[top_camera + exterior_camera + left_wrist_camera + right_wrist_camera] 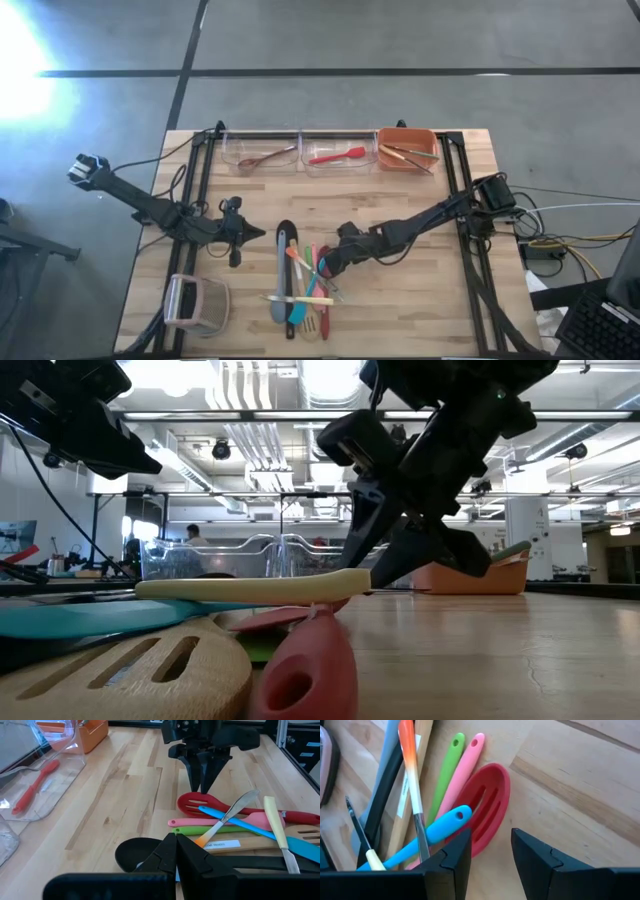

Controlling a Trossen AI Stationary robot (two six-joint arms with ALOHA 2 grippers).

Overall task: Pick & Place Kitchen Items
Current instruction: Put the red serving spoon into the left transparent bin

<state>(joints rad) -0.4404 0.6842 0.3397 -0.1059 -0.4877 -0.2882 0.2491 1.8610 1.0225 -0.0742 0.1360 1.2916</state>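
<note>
The right end effector hangs low over the pile of utensils at the front middle of the wooden counter, its fingers parted with nothing between them, just beside the head of the red slotted spoon. The pile lies crossed: a blue handle rests over the pink handle, the green handle beside it. The left end effector is clenched on nothing, near the black spoon. Three bins line the far edge: a clear bin with a wooden utensil, a second clear bin with a red spatula, and an orange bin with several utensils.
</note>
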